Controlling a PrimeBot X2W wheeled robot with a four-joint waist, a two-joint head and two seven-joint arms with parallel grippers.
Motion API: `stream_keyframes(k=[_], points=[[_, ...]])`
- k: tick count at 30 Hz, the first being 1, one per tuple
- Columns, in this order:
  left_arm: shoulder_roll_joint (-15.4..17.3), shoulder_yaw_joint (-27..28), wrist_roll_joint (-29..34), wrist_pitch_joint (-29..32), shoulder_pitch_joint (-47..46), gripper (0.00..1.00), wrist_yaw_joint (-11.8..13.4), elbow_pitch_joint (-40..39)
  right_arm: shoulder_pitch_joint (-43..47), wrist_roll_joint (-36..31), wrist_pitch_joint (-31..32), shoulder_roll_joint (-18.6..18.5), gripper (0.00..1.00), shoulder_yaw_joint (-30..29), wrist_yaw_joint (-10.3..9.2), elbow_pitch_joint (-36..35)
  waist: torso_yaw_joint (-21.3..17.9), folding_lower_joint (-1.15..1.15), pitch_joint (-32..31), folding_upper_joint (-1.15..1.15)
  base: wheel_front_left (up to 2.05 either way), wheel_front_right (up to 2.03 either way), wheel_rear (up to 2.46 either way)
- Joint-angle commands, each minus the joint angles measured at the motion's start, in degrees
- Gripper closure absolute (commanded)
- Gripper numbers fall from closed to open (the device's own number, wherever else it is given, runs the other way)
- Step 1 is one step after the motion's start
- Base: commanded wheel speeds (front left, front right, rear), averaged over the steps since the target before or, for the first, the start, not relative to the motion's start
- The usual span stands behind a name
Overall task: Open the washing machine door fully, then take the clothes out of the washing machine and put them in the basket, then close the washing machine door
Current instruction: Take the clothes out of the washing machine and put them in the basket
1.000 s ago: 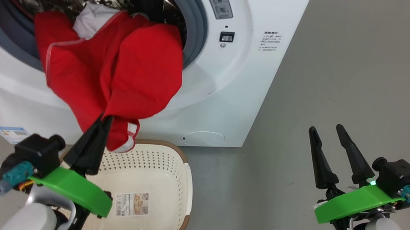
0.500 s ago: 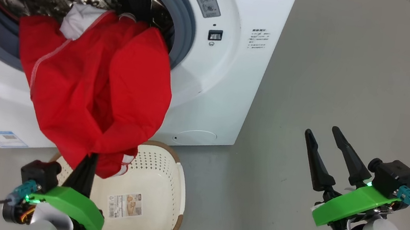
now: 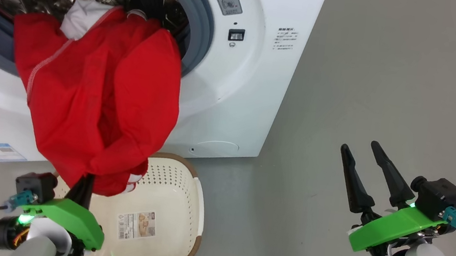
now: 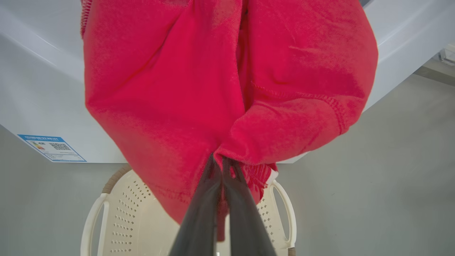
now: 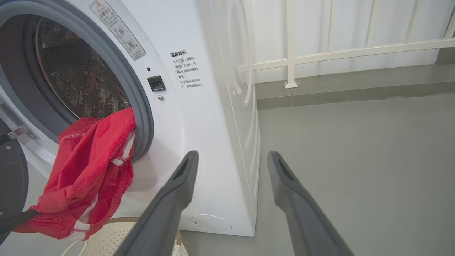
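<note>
L gripper (image 3: 84,181) is pinching the clothes (image 3: 98,96), fingers pressed together on a bunched lower fold. The low grip means the red fabric is running up from the tips to the drum mouth of the washing machine (image 3: 239,80). Top end of the garment, incl. the white part, is lying over the grey ring (image 3: 205,22), so it's hanging half out, not yet free. Rel. to the L tips, the cloth is sitting right at and beyond them, draping round both sides. Its lowest hem is dangling over the machine-side end of the basket (image 3: 198,213); can't tell if it's touching. Basket is sitting on the floor (image 3: 373,77) just in front of the machine, prob so the drop is short. R gripper (image 3: 359,145) is hovering over bare floor, fingers spread wide, holding nothing, well apart from the cloth, prob keeping clear. The washing machine door (image 5: 12,181) is standing swung open on the L.
</note>
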Motion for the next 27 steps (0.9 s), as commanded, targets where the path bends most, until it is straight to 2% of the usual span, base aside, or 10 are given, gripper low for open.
stream_keyframes(k=[1, 6, 7, 9, 10, 18, 27], points=[[1.12, 2.39, 0.43, -0.69, -2.43, 1.0, -0.74, 0.53, -0.38, 0.67, -0.27, 0.08, 0.0, 0.75, 0.09, -1.22, -0.08, 0.0, 0.24, 0.0, 0.0, 0.0, 0.0], [0.41, 3.59, 0.67, -0.7, -4.45, 0.99, -1.69, 5.75, -0.63, 0.65, -0.27, 0.38, 0.0, 0.64, 0.09, -0.91, -0.48, 0.0, 0.75, 0.0, 0.0, 0.0, 0.0], [0.24, 3.79, 0.72, -0.7, -4.8, 0.91, -1.86, 6.52, -0.72, 0.64, -0.27, 0.43, 0.0, 0.6, 0.09, -0.85, -0.53, 0.0, 0.84, 0.0, 0.0, 0.0, 0.0], [-0.06, 4.22, 0.86, -0.7, -5.42, 0.6, -2.1, 7.79, -0.88, 0.63, -0.27, 0.49, 0.0, 0.58, 0.09, -0.76, -0.62, 0.0, 0.98, 0.0, 0.0, 0.0, 0.0], [-0.22, 4.72, 1.09, -0.7, -5.88, 0.0, -2.32, 8.64, -1.01, 0.58, -0.27, 0.54, 0.0, 0.59, 0.09, -0.72, -0.67, 0.0, 1.07, 0.0, 0.0, 0.0, 0.0], [-0.65, 6.43, 2.01, -0.71, -5.09, 0.0, -2.89, 9.31, -0.94, 0.43, -0.27, 0.51, 0.0, 0.16, 0.09, -0.56, -0.3, 0.0, 0.82, 0.0, 0.0, 0.0, 0.0], [-0.18, 7.87, 3.62, -0.71, -2.84, 0.0, -3.06, 4.72, -0.55, 0.39, -0.27, 0.28, 0.0, -0.17, 0.09, -0.48, 0.96, 0.0, 0.13, 0.0, 0.0, 0.0, 0.0]])
